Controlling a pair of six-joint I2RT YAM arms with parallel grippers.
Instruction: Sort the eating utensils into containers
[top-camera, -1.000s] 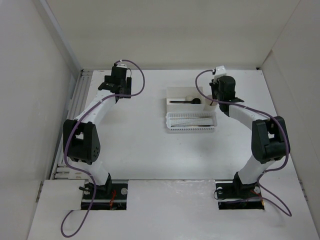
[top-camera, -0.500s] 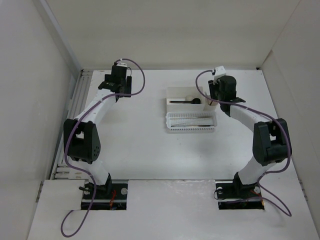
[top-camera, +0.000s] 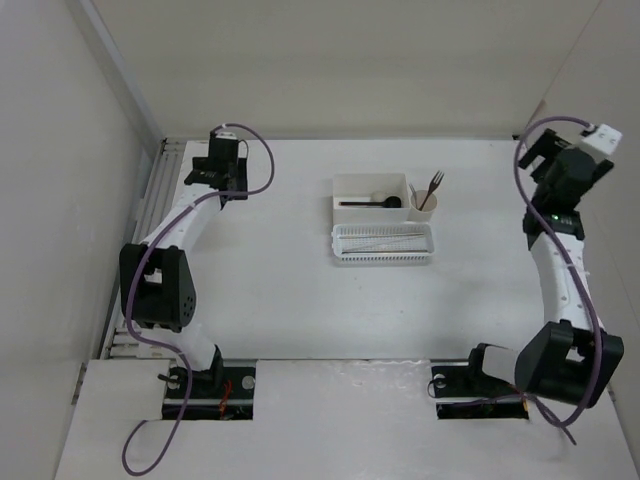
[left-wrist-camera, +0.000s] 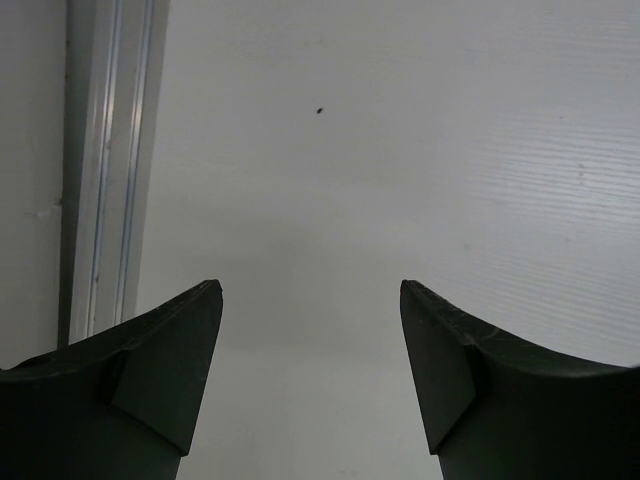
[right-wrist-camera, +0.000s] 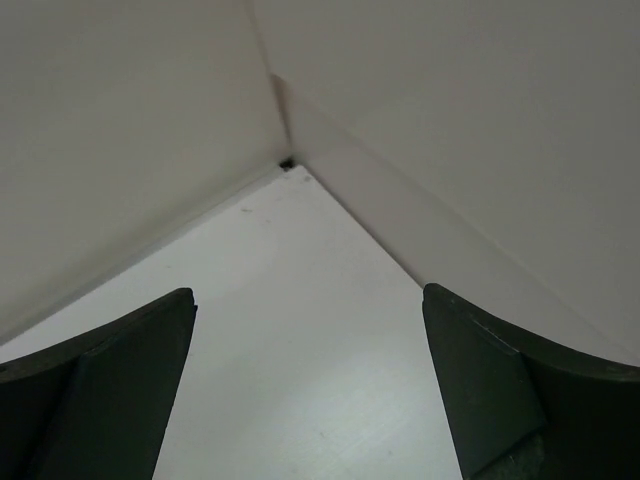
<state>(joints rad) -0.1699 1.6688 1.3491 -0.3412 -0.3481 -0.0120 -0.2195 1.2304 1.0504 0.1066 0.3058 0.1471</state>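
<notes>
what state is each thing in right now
left gripper: open, holding nothing
right gripper: open, holding nothing
white box: holds black spoon and beige spoon
basket tray: holds thin sticks lying flat
beige cup: upright, dark forks standing in it

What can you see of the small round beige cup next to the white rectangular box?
The small round beige cup looks like plain smooth plastic. It stands upright on the white table, close against the right end of the plain white rectangular box; whether they touch cannot be told. It sits just behind the right end of the long white perforated basket. Thin dark forks stand in it, heads up, leaning right past its rim.
</notes>
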